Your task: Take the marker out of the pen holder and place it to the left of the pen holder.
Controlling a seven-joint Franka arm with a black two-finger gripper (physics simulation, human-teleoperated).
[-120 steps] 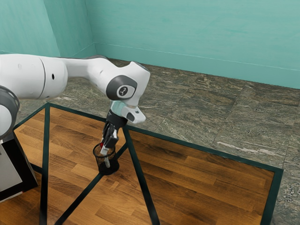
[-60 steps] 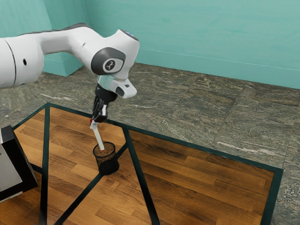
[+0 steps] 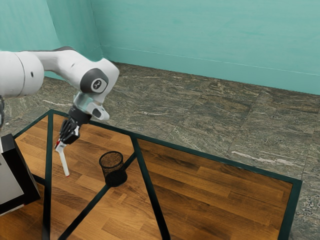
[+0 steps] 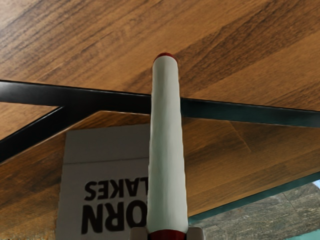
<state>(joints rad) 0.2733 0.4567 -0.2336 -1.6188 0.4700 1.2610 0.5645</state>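
My gripper (image 3: 61, 142) is shut on the white marker (image 3: 64, 163) near its red upper end, in the exterior view to the left of the pen holder. The marker hangs down at a slight tilt; whether its lower tip touches the table cannot be told. In the wrist view the marker (image 4: 166, 145) extends away from the gripper (image 4: 167, 234), whose two fingertips flank its red end. The black mesh pen holder (image 3: 113, 169) stands upright on the table, apart from the marker.
A dark-edged box (image 3: 17, 175) stands at the exterior view's left edge; in the wrist view a box (image 4: 105, 187) bears upside-down "CORN FLAKES"-like lettering. Dark green strips (image 3: 150, 190) cross the wooden table (image 3: 210, 195).
The marker rose out of the pen holder in my gripper, then moved with it toward the exterior view's left and lower. My hand has tilted. The pen holder has stayed put.
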